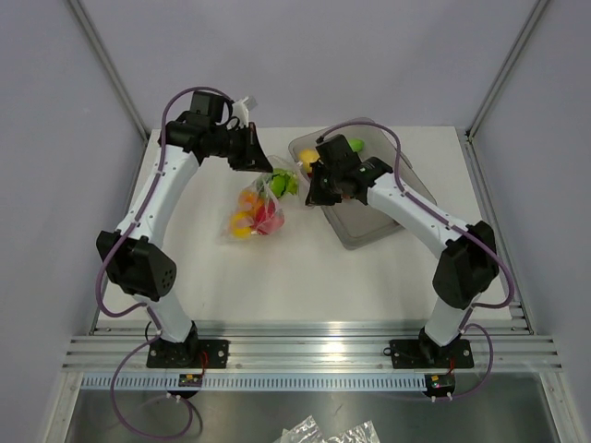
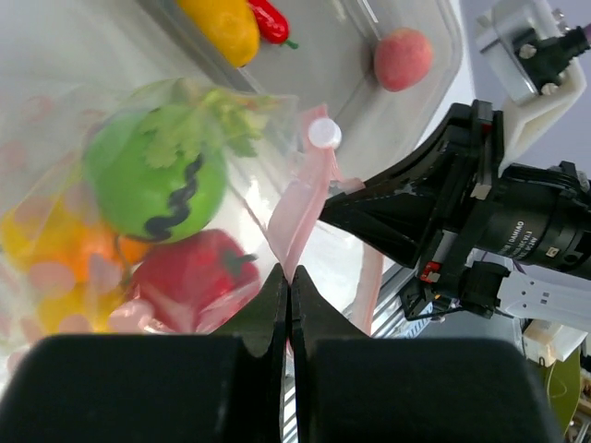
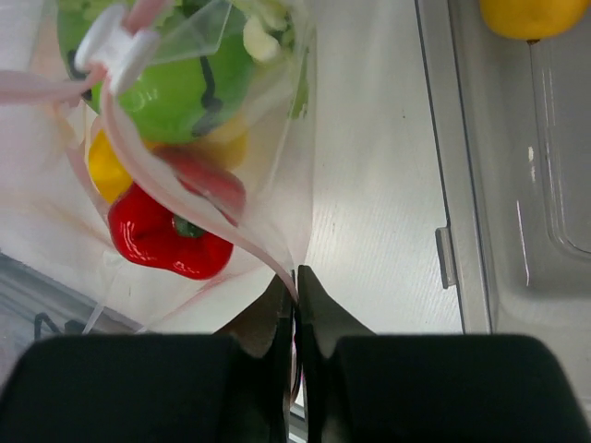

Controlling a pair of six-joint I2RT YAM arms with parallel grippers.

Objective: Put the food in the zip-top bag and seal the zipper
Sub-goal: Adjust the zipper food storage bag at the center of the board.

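Zip-top bag lies on the table between the two arms with its mouth lifted, and from where I stand both are pinching it. The left gripper has its jaws pressed together on the pink zipper, and the right gripper is closed on the same strip on the far side of the white slider, though its hold looks light. Just ahead of the left tips, inside the plastic, sit a green toy and a red pepper, with yellow and orange pieces off to their side. Beyond the bag, in the grey tray, a yellow fruit, a red chilli and a peach are not yet bagged. I'd say the trick here is to hold the strip taut between the two pinches without dragging the bag across the table. A slack lip would likely fold over the opening and get in the way of loading, or of the slider's run
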